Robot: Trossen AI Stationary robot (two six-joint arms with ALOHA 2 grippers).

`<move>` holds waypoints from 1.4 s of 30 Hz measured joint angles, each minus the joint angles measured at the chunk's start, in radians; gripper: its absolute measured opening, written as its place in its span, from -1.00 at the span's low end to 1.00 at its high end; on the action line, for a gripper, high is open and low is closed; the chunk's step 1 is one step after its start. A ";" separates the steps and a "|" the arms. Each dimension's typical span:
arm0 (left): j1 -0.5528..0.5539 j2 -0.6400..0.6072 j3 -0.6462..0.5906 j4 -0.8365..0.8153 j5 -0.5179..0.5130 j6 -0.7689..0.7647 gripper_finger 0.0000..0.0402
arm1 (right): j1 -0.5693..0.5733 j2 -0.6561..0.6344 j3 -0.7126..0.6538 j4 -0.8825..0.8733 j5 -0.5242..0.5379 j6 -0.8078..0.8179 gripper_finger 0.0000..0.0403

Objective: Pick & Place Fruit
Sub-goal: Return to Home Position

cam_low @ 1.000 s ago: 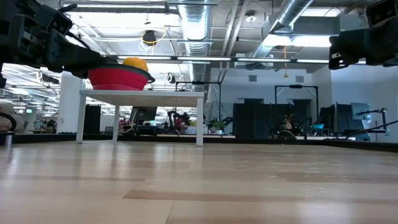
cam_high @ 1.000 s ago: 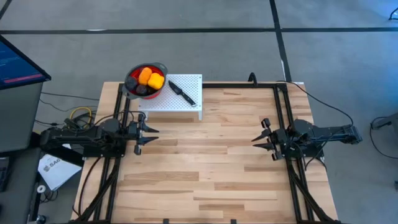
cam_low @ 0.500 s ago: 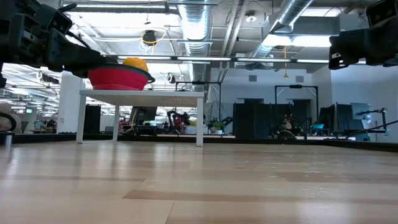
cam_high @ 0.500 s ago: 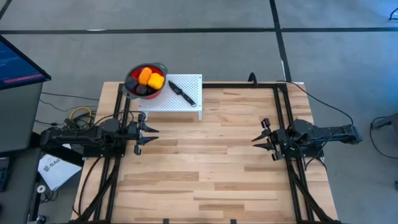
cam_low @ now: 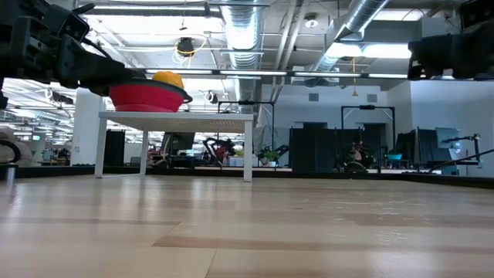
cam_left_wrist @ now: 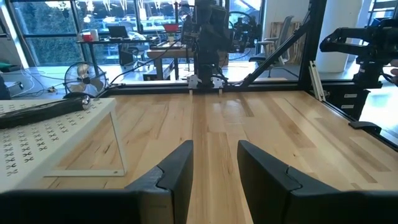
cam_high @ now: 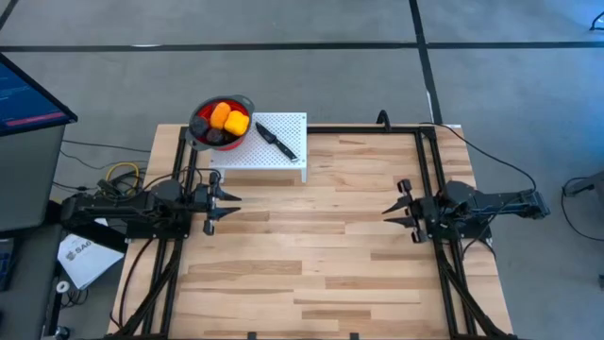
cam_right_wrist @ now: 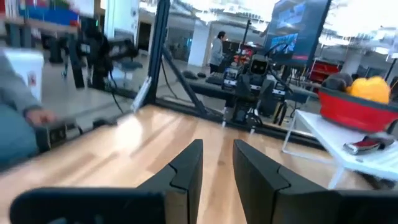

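Light wood planks of the table (cam_high: 330,246) run between the two arms. At its back left the toy fruit (cam_high: 225,121), rounded pieces in orange, yellow and dark purple, is heaped too closely to count. It fills the red collapsible colander with a grey rim (cam_high: 248,102). That colander stands on the far left corner of the white perforated shelf (cam_high: 288,161) and appears to overhang its edge. Just beside it the slim black-handled knife (cam_high: 276,140) lies slantwise. The left gripper (cam_high: 229,203) and the right gripper (cam_high: 392,212) hang above the table's two sides, the left one close by the shelf's front left corner, fingers parted and holding nothing. Placing looks finished. The risk I see is the left arm clipping the shelf or the colander, tipping it at that corner and spilling the heap off the table's back edge.
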State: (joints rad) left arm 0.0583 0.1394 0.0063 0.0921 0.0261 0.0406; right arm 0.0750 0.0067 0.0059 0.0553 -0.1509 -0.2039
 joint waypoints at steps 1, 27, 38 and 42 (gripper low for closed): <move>0.000 0.000 0.000 0.000 0.000 0.000 -0.41 | 0.000 0.000 0.000 0.009 0.000 0.038 -0.59; 0.000 0.000 0.000 0.016 0.000 0.000 -0.41 | 0.032 0.000 0.000 -0.019 0.202 0.239 -0.99; 0.000 0.000 0.000 0.022 0.000 0.000 -0.41 | 0.027 0.000 0.000 -0.035 0.203 0.207 -1.00; 0.000 0.000 0.000 0.022 0.000 0.000 -0.41 | 0.027 0.000 0.000 -0.035 0.203 0.205 -0.97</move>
State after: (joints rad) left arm 0.0582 0.1390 0.0063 0.1139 0.0265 0.0406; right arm 0.1017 0.0063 0.0059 0.0200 0.0521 0.0010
